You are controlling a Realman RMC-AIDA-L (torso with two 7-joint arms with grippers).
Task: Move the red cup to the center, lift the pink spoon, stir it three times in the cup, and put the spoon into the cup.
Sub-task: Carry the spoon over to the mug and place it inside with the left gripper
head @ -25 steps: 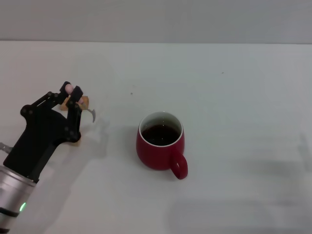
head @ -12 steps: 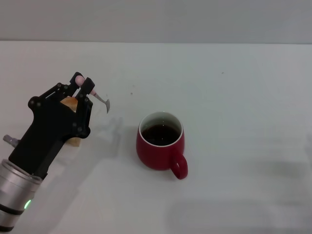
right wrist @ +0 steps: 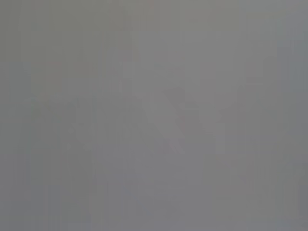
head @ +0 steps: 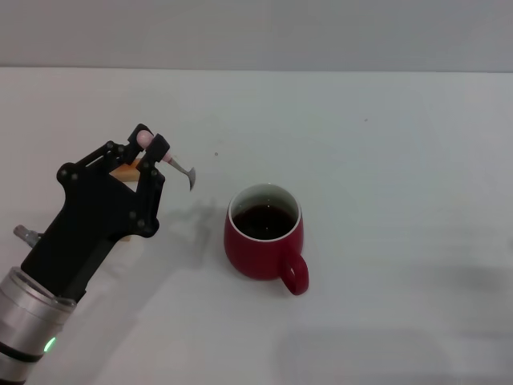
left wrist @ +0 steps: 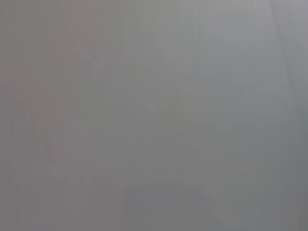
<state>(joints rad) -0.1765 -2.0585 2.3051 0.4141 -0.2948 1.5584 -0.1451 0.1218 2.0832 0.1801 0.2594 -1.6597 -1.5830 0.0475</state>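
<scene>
Both wrist views blank grey; head view only. White matte table [head: 385,128]. Left gripper [head: 150,149] black, far-left, clenched on pink spoon [head: 172,164], metal bowl hanging twd cup. Red cup [head: 264,239] glossy, round, centre, dark liquid, handle near-right. Tan block [head: 125,171] behind fingers.

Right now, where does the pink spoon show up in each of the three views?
Head view: the pink spoon is left of centre, held by the left gripper, bowl pointing toward the red cup.
Left wrist view: not in it, plain grey.
Right wrist view: not in it, plain grey.
Shared landmark: none.
</scene>
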